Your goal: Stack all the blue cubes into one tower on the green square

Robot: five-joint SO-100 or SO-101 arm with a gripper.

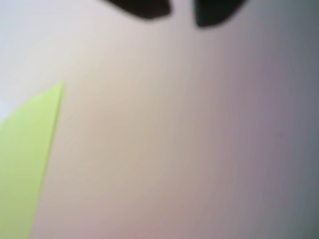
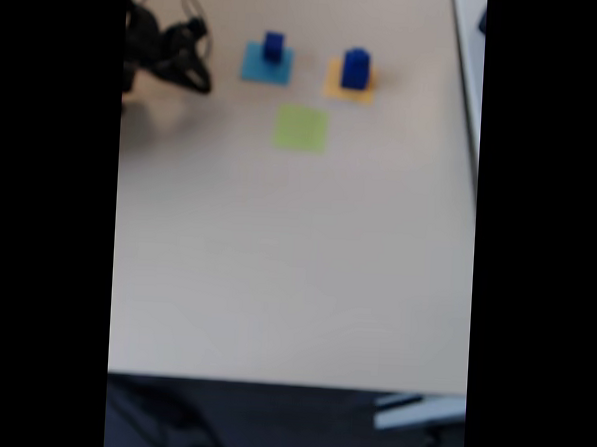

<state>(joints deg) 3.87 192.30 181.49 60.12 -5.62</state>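
A pale beige desk point(image 2: 296, 263) fills the fixed view, bare over most of its surface. A dark strip of floor runs below its near edge, and a light-coloured ledge lies along the right side. The picture is blurred, so fine detail is lost.

Near the far edge of the desk lie three flat paper squares. The green square point(image 2: 302, 129) lies nearest the camera with nothing on it. Behind it to the left is a light-blue square point(image 2: 266, 66) with a blue cube point(image 2: 273, 47) on it. Behind it to the right is an orange-yellow square point(image 2: 348, 83) carrying another blue cube point(image 2: 355, 68), which looks taller; whether that is one cube or two stacked cannot be told. The two cubes stand well apart, each on its own square.

The black arm point(image 2: 153, 46) sits at the far left of the desk, with its fingers point(image 2: 198, 76) left of the light-blue square, apart from every cube and square.

In the wrist view the two dark fingers point(image 1: 182, 15) enter from the top edge, with a gap between them and nothing gripped. Below them is bare desk, and a corner of the green square point(image 1: 27, 159) shows at lower left.
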